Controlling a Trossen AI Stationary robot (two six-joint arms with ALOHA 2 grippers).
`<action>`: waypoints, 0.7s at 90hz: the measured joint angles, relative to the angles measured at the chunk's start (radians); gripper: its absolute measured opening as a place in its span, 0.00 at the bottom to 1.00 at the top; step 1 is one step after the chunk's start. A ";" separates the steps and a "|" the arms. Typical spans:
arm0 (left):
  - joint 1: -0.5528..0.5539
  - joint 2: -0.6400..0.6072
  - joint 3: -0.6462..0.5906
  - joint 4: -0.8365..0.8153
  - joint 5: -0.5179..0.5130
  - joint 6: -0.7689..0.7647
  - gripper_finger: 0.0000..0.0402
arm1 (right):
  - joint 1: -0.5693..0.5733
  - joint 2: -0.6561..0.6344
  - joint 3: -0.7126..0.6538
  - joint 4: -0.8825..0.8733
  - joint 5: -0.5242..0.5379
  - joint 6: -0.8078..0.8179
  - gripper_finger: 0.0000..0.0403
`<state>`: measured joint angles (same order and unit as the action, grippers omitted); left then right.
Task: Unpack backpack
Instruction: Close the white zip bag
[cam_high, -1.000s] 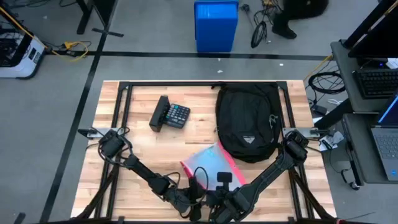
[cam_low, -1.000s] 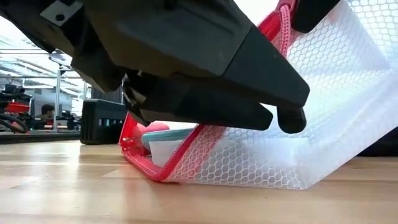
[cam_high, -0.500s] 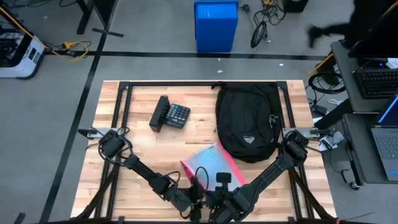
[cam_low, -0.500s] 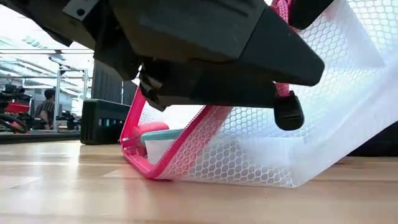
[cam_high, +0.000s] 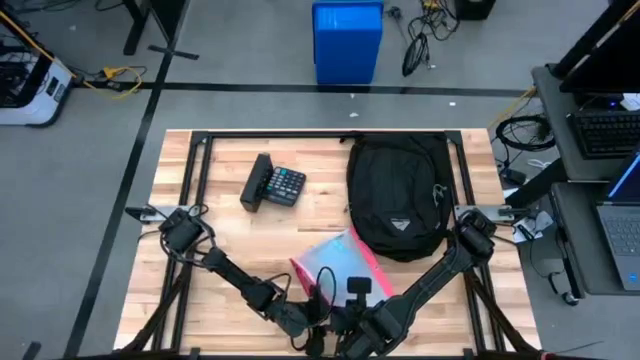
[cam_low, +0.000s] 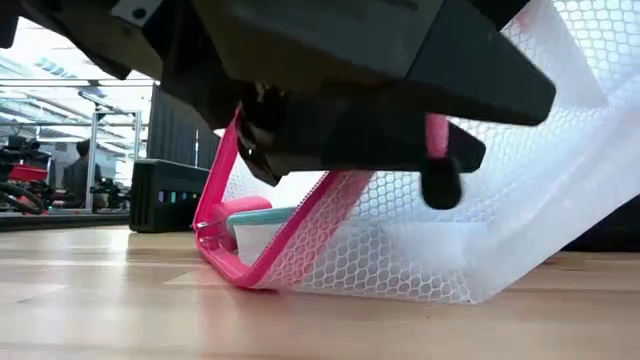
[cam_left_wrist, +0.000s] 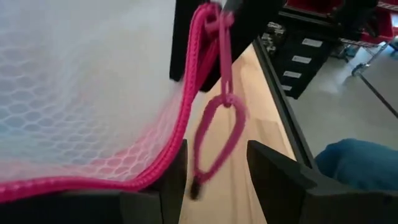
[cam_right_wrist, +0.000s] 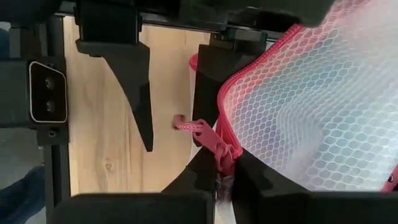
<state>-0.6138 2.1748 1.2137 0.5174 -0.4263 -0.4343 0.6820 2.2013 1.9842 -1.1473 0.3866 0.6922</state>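
At the near edge, right gripper (cam_right_wrist: 217, 171) pinches a mesh pouch's (cam_high: 340, 262) pink zipper (cam_right_wrist: 214, 146); left gripper (cam_left_wrist: 214, 171) spread around the pull loop (cam_left_wrist: 217, 134). Backpack (cam_high: 398, 195), far right, looks soft and floppy; best gripped by its straps

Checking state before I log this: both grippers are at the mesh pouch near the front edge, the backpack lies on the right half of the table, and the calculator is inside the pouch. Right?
Not quite. The calculator isn't in the mesh pouch; the high view shows it lying on the table, left of the backpack. The rest holds: left gripper and right gripper both work at the pouch.
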 joint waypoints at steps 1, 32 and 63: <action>0.000 0.003 0.000 0.002 0.000 0.000 0.39 | 0.000 0.000 0.000 0.000 0.000 0.000 0.01; 0.001 0.013 0.000 0.017 0.011 0.004 0.39 | -0.014 0.000 0.000 0.046 0.000 -0.029 0.01; 0.001 0.012 0.000 0.011 0.033 0.003 0.39 | -0.022 -0.001 0.000 0.052 0.001 -0.044 0.01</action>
<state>-0.6128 2.1872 1.2140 0.5280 -0.3937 -0.4313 0.6601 2.2005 1.9842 -1.0952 0.3874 0.6483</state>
